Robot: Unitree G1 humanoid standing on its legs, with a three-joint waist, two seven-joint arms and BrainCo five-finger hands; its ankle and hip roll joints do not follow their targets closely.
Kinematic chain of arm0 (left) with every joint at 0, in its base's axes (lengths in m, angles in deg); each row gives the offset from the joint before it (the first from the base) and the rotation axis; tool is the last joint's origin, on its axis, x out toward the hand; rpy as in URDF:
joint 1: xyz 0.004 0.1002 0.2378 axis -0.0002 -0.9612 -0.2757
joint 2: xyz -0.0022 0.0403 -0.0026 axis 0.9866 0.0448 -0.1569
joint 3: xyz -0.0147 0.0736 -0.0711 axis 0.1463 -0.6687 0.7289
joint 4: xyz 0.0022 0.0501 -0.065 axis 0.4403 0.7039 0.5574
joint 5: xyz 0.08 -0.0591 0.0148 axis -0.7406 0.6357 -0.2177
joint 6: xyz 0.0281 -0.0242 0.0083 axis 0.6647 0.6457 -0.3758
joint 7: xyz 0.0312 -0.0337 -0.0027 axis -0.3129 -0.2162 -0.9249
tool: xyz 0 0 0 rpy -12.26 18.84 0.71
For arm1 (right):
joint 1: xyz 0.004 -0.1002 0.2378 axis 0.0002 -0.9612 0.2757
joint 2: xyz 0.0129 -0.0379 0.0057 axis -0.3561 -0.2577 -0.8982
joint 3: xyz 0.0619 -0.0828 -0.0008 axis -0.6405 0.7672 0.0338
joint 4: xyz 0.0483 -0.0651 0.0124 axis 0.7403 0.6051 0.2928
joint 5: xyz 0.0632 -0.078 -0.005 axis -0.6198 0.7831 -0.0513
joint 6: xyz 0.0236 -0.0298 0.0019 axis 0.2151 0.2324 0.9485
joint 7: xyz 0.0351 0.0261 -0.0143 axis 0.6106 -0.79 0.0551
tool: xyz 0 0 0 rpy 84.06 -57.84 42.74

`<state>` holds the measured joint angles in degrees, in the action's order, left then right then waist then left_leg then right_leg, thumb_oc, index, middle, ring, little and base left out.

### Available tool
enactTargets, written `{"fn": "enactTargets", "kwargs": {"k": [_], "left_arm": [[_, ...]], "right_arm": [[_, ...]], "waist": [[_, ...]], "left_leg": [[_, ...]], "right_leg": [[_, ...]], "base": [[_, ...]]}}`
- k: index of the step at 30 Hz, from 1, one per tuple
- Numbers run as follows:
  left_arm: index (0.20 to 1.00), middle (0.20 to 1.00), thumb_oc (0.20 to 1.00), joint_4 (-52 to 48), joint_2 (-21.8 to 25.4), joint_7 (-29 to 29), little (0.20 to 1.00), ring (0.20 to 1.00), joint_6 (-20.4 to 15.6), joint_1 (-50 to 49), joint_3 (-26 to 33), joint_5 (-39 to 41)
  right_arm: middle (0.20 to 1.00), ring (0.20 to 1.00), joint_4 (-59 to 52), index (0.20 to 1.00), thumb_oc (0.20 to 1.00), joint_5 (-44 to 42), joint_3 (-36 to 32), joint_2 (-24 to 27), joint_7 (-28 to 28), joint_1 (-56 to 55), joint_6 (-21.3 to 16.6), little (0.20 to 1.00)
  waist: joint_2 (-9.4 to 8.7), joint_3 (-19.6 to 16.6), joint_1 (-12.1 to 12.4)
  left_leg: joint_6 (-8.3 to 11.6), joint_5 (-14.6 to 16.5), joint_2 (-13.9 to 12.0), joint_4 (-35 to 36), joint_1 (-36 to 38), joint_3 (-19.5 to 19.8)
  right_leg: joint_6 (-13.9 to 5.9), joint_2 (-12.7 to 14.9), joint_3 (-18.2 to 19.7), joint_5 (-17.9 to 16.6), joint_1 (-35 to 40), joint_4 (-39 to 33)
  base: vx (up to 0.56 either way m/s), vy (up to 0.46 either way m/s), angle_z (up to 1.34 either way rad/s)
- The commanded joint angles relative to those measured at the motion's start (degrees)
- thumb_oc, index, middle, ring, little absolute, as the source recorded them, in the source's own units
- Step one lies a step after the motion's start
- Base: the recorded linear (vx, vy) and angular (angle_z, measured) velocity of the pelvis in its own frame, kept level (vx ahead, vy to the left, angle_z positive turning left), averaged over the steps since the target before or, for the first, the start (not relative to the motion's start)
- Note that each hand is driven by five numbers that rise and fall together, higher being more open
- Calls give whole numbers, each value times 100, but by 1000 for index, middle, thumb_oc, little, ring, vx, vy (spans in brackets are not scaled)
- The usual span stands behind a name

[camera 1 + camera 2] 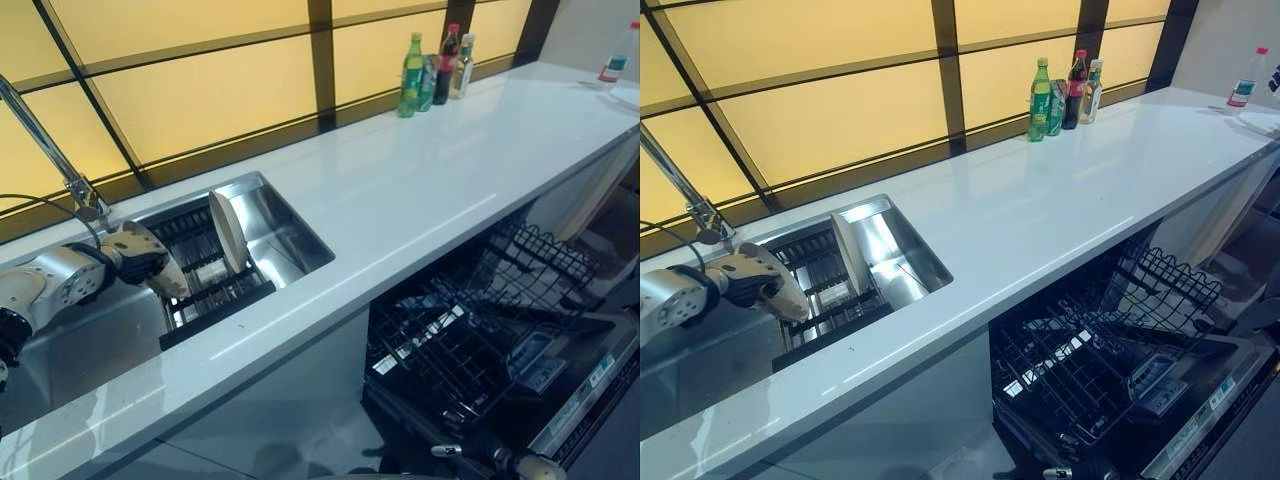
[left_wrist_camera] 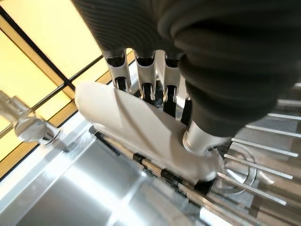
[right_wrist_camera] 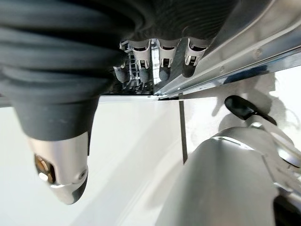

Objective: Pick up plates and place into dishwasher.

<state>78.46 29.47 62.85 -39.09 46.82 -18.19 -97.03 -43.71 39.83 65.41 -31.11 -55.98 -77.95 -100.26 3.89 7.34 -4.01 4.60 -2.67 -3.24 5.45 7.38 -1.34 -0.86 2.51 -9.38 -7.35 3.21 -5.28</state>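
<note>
Left eye view, left hand (image 2: 197, 117) reaching into sink (image 1: 290, 235), fingers (image 2: 146, 77) and thumb pinching a white plate (image 2: 141, 132) over the sink rack (image 1: 215, 290), second plate (image 1: 228, 232) upright beyond, right hand (image 3: 61, 155) low with relaxed fingers, open dishwasher (image 1: 480, 340) below counter (image 1: 420, 190), bottles (image 1: 435, 70) farthest.

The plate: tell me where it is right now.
The plate stands on edge in the dark rack inside the sink, at the left of the eye views, with the left hand just beside it.
</note>
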Motion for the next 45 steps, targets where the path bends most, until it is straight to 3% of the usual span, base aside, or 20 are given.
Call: {"fn": "enactTargets", "kwargs": {"k": [1, 7, 18, 23, 29, 36, 40, 45], "left_arm": [[200, 200, 200, 348, 207, 379, 200, 200, 240, 835, -133, -127], [200, 200, 200, 395, 222, 707, 200, 200, 503, 861, -280, -182], [200, 200, 200, 210, 248, -263, 200, 200, 721, 866, 132, 227], [200, 200, 200, 150, 227, -840, 200, 200, 575, 670, 466, 382], [200, 200, 200, -179, 350, -1283, 200, 200, 321, 789, 428, 502], [200, 200, 200, -697, 493, -1551, 200, 200, 238, 867, 404, 954], [200, 200, 200, -1163, 520, -1579, 200, 200, 254, 676, 685, 1216], [200, 200, 200, -1484, 563, -1540, 200, 200, 123, 617, 790, 1061]], "right_arm": [[1000, 1000, -328, 1000, 1000, -264, -120, -63, 57, 220, -289, 1000], [1000, 1000, -266, 1000, 1000, -304, -71, -100, 9, 255, -311, 1000], [1000, 1000, -395, 1000, 1000, -331, -103, -146, 36, 178, -337, 1000], [1000, 1000, -366, 1000, 1000, -330, -55, -215, 27, 191, -370, 1000], [1000, 1000, -377, 1000, 1000, -333, 18, -261, 31, 257, -368, 1000], [1000, 1000, -594, 1000, 1000, -468, 104, -271, 116, 286, -502, 1000], [1000, 1000, -906, 1000, 1000, -503, 99, -233, 93, 280, -594, 1000], [1000, 1000, -1013, 1000, 1000, -575, 108, -209, 77, 299, -658, 1000]], "waist": [[-125, 258, -117], [-89, 232, -106], [-93, 147, -26], [-83, 73, 28], [-49, -17, 61], [-26, -110, 91], [-37, -162, 119], [-34, -207, 121]], "left_leg": [[-510, 258, 616, -45, -128, -324], [-497, 259, 619, -45, -103, -307], [-457, 270, 611, -45, -73, -256], [-443, 271, 607, -45, -57, -210], [-428, 287, 595, -45, -22, -203], [-422, 310, 592, -45, 38, -193], [-422, 316, 589, -45, 56, -184], [-426, 325, 591, -45, 72, -174]], "right_leg": [[-730, 263, 142, 156, 59, 28], [-741, 275, 97, 186, 108, 28], [-715, 271, 31, 243, 180, 28], [-696, 269, 0, 280, 223, 28], [-678, 258, -6, 318, 273, 28], [-657, 252, -7, 353, 337, 28], [-642, 249, -9, 370, 362, 28], [-631, 240, -10, 383, 381, 28]], "base": [[0, 0, 0], [0, 0, 0], [-4, -26, 0], [-8, -43, 0], [-6, -37, 5], [6, -39, 2], [3, -40, 0], [0, -6, 0]]}}
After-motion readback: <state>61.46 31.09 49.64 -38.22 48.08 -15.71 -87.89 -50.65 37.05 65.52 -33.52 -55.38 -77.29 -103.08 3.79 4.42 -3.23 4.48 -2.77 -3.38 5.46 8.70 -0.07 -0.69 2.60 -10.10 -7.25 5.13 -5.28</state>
